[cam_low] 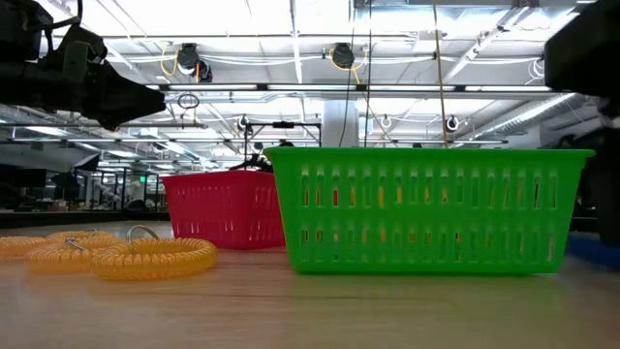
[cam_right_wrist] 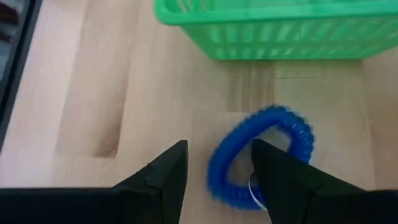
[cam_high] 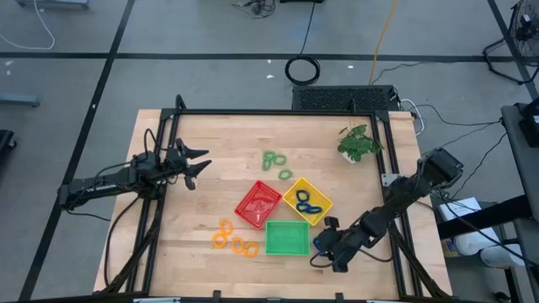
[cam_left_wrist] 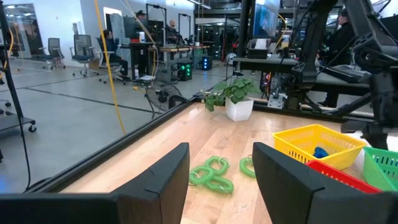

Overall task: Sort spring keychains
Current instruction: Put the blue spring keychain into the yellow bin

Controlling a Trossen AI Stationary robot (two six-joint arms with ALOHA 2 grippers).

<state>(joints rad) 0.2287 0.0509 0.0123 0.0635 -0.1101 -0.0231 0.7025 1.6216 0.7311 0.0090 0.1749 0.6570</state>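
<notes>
Now, right gripper [cam_right_wrist: 214,171]: jaws apart, one finger inside blue spring keychain [cam_right_wrist: 261,155], lower centre.
Risk: coil may slip sideways at closing.
Left gripper [cam_left_wrist: 217,171]: open, idle.

You see two dark arms, both almost black with a matte surface. The left arm [cam_high: 109,181] is slim and made of short jointed segments, and thin black cables run along it. Its end effector [cam_high: 198,165] ends in two pointed black fingers [cam_left_wrist: 158,186]; from the wrist they look broad, flat and angular, with sloped upper edges. The right arm [cam_high: 404,198] has a thicker, boxy block at its base and rounded joint housings further on. The fingers [cam_right_wrist: 163,180] of its end effector [cam_high: 324,244] have the same dark wedge shape with smooth faces.
</notes>
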